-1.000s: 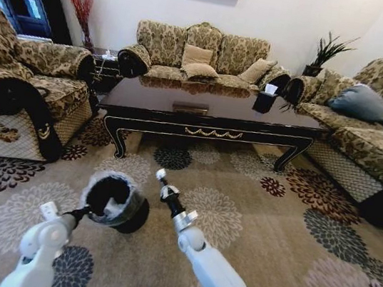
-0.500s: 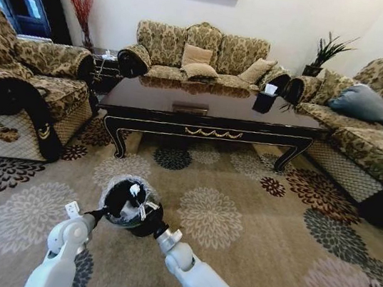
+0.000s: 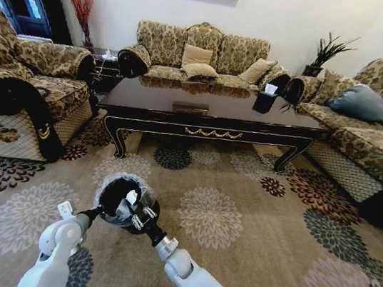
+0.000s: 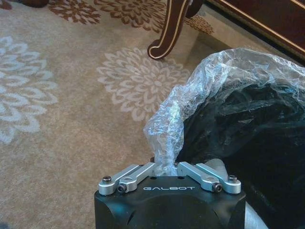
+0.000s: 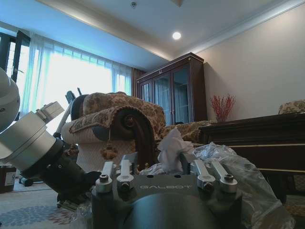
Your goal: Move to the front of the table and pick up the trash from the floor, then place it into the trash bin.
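The right gripper [image 5: 164,164], jaws opening to release crumpled white paper [image 5: 172,147], hangs directly over the trash bin [image 3: 121,204], whose liner [image 4: 167,129] the left gripper [image 4: 167,168] pinches.

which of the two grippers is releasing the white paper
The right gripper, releasing crumpled white paper over the trash bin; the left gripper grips the liner.

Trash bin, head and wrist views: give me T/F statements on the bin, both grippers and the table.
1. The left gripper pinches the liner of the trash bin. True.
2. The right gripper holds a bottle. False: it is releasing crumpled white paper.
3. The trash bin stands on the table. False: it stands on the carpet before it.
4. The right gripper is at the bin's mouth. True.
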Controlling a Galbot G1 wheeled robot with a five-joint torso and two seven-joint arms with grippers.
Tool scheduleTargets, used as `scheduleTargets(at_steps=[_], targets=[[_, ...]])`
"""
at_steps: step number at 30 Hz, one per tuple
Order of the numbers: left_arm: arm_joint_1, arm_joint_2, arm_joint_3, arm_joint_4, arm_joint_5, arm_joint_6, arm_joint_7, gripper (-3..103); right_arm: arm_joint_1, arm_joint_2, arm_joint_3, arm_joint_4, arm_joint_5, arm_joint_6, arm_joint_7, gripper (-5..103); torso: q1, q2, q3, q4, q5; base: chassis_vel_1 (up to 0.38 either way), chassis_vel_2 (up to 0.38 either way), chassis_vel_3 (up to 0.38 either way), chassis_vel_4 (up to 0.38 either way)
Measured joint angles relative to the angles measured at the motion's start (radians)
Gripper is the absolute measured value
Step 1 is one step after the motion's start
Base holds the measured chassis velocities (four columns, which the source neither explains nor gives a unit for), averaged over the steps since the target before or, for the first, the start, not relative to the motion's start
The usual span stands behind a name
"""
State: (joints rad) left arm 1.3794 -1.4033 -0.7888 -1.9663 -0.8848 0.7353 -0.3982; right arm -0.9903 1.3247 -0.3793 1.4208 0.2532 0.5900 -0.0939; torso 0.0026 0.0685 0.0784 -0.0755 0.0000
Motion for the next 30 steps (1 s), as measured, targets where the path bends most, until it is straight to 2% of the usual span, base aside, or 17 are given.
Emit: scheduleTargets(at_steps=[1,2,5,8,10,13,30], targets=[[0.001,0.000,0.000,0.000,0.000,0.000,0.000,2,0.000,0.000,-0.001,-0.001,-0.003,0.000,0.003,51,0.000,0.000,0.000,0.0000,0.0000,0.000,0.000,0.000,0.000],[0.003,0.000,0.000,0.000,0.000,0.000,0.000,2,-0.001,0.001,-0.002,-0.003,-0.011,-0.001,0.010,62,0.000,0.000,0.000,0.0000,0.0000,0.000,0.000,0.000,0.000],[0.004,0.000,0.000,0.000,0.000,0.000,0.000,2,-0.002,0.001,-0.002,-0.004,-0.021,-0.001,0.013,68,0.000,0.000,0.000,0.0000,0.0000,0.000,0.000,0.000,0.000],[0.004,-0.001,0.000,0.000,0.000,0.000,0.000,2,-0.005,0.000,0.001,-0.015,-0.048,0.000,0.014,84,0.000,0.000,0.000,0.0000,0.0000,0.000,0.000,0.000,0.000],[0.004,-0.001,0.000,0.000,0.000,0.000,0.000,2,-0.006,0.000,0.002,-0.018,-0.054,0.001,0.014,84,0.000,0.000,0.000,0.0000,-0.0001,0.000,0.000,0.000,0.000],[0.001,0.003,-0.001,0.000,0.000,0.000,-0.001,2,-0.014,-0.002,0.006,-0.027,-0.078,0.006,0.014,98,0.000,0.000,0.000,0.0000,-0.0001,0.000,0.000,0.000,0.000],[-0.005,0.016,-0.008,0.007,-0.003,0.000,0.002,2,-0.014,-0.002,0.009,-0.026,-0.081,0.004,0.017,100,0.000,0.000,0.000,-0.0001,0.0000,0.000,0.000,0.000,0.000]])
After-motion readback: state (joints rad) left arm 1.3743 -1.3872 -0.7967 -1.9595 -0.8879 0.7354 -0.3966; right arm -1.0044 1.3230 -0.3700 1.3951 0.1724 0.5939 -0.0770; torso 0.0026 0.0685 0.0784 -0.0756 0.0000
